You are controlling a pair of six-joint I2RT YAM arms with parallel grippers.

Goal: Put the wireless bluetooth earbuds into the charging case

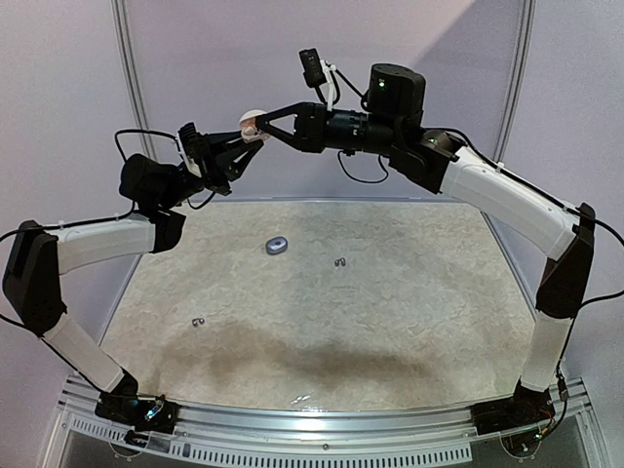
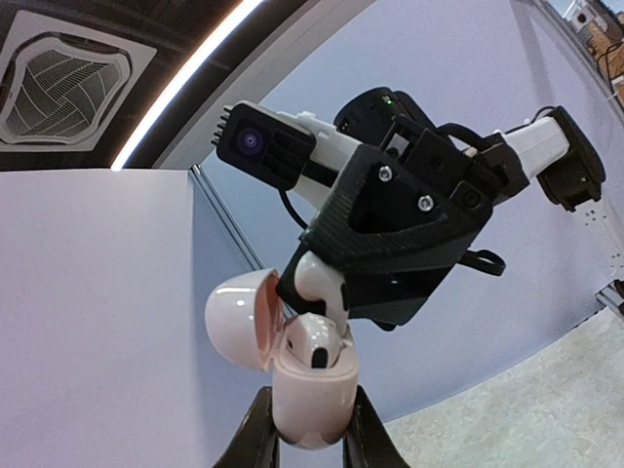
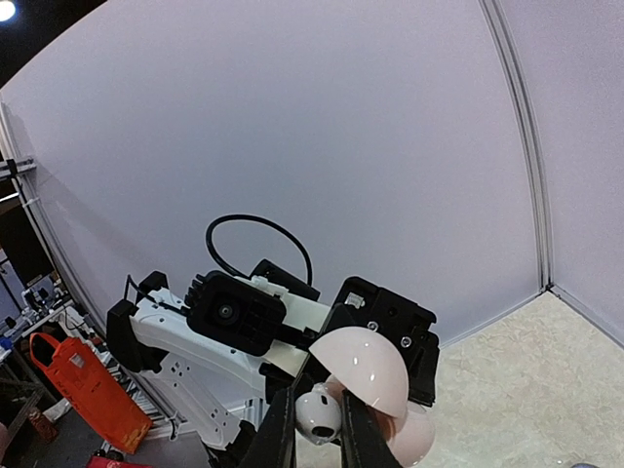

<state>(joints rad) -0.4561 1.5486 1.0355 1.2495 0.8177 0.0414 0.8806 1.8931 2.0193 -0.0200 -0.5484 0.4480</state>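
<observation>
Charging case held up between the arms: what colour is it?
The charging case is glossy pale pink; clearest in the left wrist view.

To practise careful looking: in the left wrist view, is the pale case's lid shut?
No: the lid is swung open beside the pale case, showing its inside.

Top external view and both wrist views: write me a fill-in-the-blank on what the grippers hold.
The left gripper holds the pinkish-white egg-shaped charging case, whose lid is ____.
The right gripper pinches a small ____ earbud.
The small blue-grey oval case lies on the speckled table, held by ____ gripper.
Missing: open; white; neither.
</observation>
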